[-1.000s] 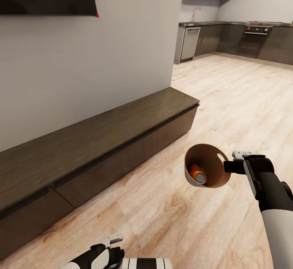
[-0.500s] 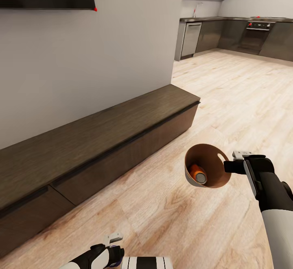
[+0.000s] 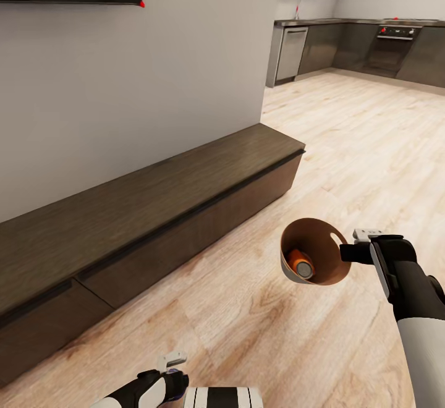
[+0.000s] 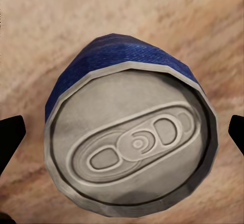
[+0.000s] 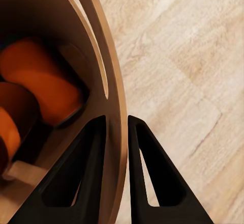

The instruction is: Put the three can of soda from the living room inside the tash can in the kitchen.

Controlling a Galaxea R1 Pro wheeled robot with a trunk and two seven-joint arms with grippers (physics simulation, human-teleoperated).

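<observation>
Fingers (image 5: 99,147) on the right clamp the bin (image 3: 315,259) rim; left fingers (image 4: 10,137) are open around the blue can (image 4: 129,142), near and left of it.

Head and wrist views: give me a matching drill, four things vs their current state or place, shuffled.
Things:
1. blue can
2. orange cans
3. trash can
4. low cabinet

States:
A. standing along the wall
B. lying inside the bin
C. wall pinched by the right gripper
D. between the left gripper's jaws

Pairs: 1-D, 2-B, 3-C, 4-A
</observation>
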